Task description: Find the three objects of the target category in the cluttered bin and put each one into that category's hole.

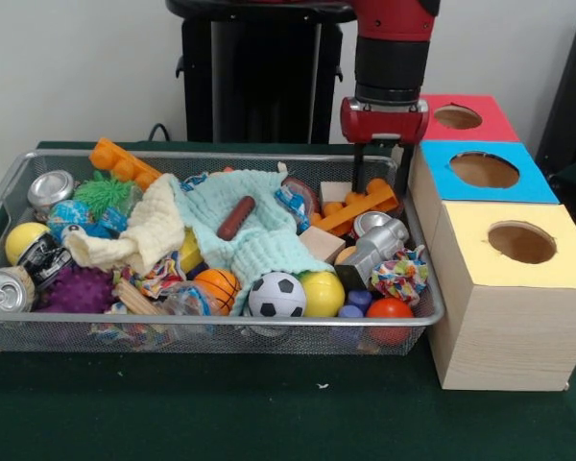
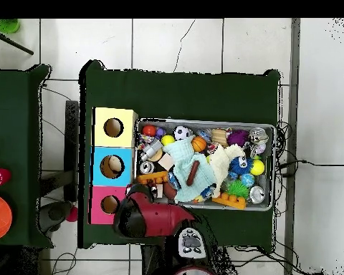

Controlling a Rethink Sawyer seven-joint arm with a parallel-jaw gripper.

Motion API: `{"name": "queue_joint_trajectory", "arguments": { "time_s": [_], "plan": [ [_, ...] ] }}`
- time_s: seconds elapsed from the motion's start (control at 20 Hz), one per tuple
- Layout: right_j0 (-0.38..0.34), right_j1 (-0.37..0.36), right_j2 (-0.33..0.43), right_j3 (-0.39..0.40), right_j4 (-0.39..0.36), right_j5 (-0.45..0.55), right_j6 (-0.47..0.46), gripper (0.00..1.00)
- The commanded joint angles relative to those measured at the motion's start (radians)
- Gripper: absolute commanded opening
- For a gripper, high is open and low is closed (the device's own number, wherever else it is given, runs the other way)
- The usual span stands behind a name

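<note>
The silver wire-mesh bin (image 1: 221, 320) is full of toys; it also shows in the overhead view (image 2: 203, 122). One scrunched multicolour fabric piece (image 1: 400, 277) lies at the bin's front right corner. A second patterned piece (image 1: 158, 279) is half buried near the front left, and a third, blue and red (image 1: 293, 202), lies by the mint-green cloth. The yellow-topped box's hole (image 1: 521, 242) is to the right of the bin (image 2: 113, 127). My gripper (image 1: 378, 171) is open and empty, just above an orange toy (image 1: 360, 206) at the bin's far right. In the overhead view the toy shows beside the arm.
A blue-topped box (image 1: 485, 170) and a red-topped box (image 1: 458, 117) stand behind the yellow one. A mint-green cloth (image 1: 254, 230), a pale-yellow cloth (image 1: 144, 230), a soccer ball (image 1: 276, 295), cans and balls fill the bin.
</note>
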Motion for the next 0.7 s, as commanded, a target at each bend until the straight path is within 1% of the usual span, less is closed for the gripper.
{"name": "queue_joint_trajectory", "arguments": {
  "time_s": [0.05,0.25,0.35,0.55,0.7],
  "plan": [
    [-0.054,0.122,0.107,-0.164,0.137,0.013,0.244,1.00],
    [-0.087,0.109,0.137,-0.158,0.136,0.015,0.228,1.00],
    [-0.086,0.091,0.133,-0.151,0.147,0.030,0.226,1.00],
    [-0.067,0.025,0.116,-0.154,0.177,0.117,0.203,1.00],
    [-0.053,0.016,0.105,-0.178,0.191,0.126,0.189,1.00]
  ]
}}
